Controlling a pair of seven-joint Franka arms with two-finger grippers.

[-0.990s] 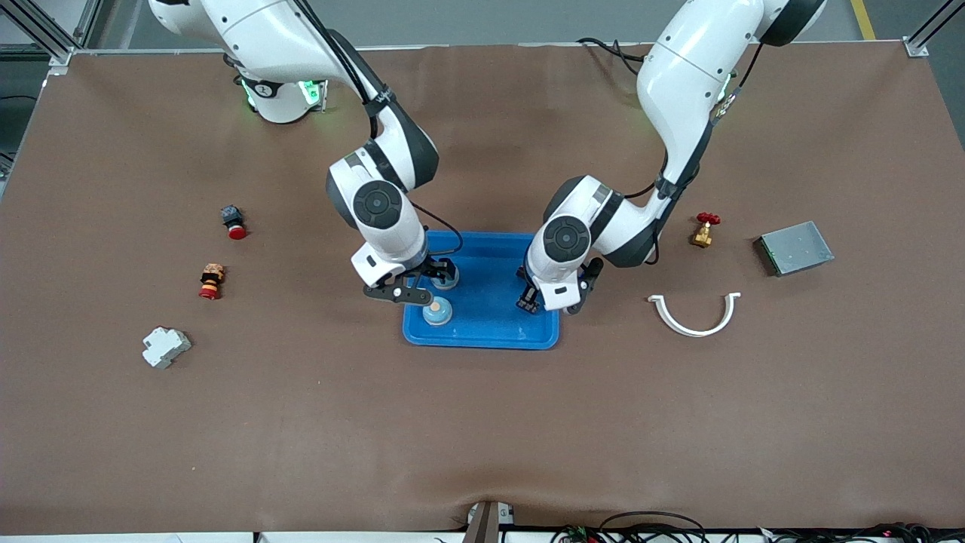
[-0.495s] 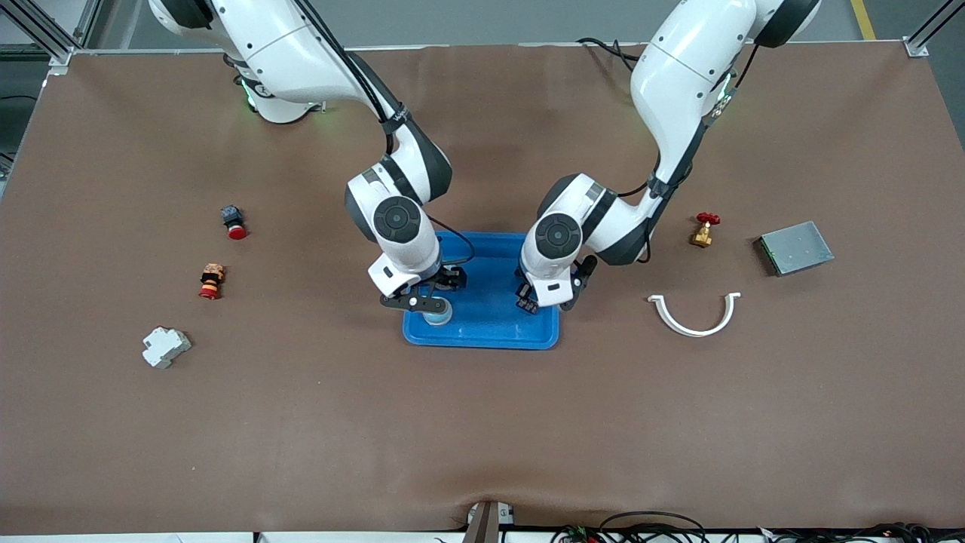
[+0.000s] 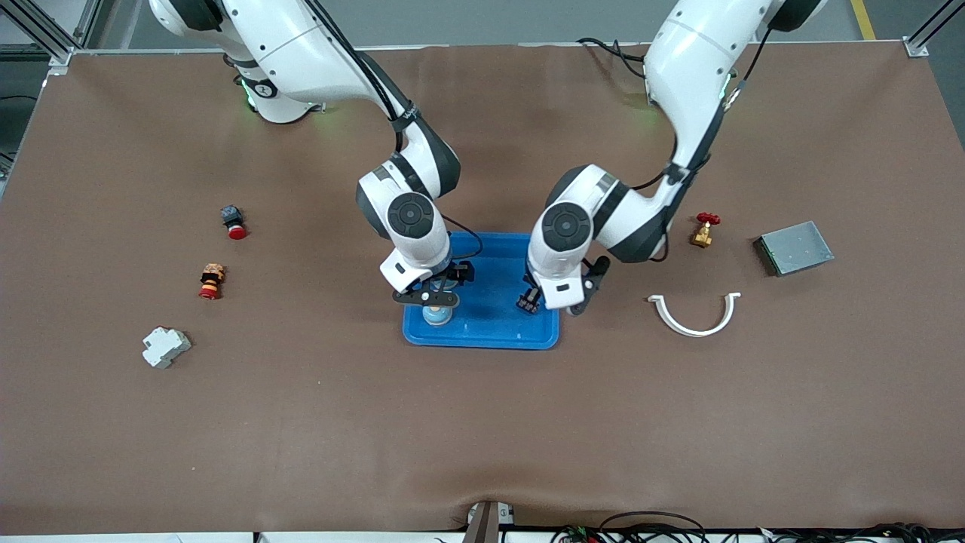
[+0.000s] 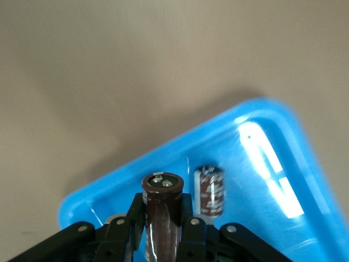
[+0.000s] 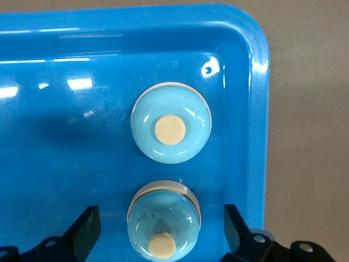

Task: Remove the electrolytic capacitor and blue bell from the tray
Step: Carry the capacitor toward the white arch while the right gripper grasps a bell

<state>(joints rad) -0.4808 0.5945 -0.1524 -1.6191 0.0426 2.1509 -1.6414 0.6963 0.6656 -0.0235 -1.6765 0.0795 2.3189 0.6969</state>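
Note:
A blue tray (image 3: 494,302) lies mid-table. My left gripper (image 3: 534,302) is over the tray's end nearest the left arm. In the left wrist view the gripper (image 4: 162,224) is shut on a brown capacitor (image 4: 162,204) held upright. A second brown capacitor (image 4: 210,190) lies in the tray below. My right gripper (image 3: 431,294) is over the tray's other end. In the right wrist view it (image 5: 161,229) is open, fingers wide on either side of a light-blue bell (image 5: 163,218), not touching it. A second bell (image 5: 171,130) sits by the tray corner and also shows in the front view (image 3: 437,315).
Toward the right arm's end lie a red-capped button (image 3: 234,221), a red and orange part (image 3: 211,280) and a white block (image 3: 166,347). Toward the left arm's end lie a red-handled brass valve (image 3: 705,228), a grey metal box (image 3: 795,247) and a white curved clip (image 3: 695,313).
My right gripper has shifted farther over the tray and now covers the farther bell. My left gripper has stayed about where it was, now holding the capacitor.

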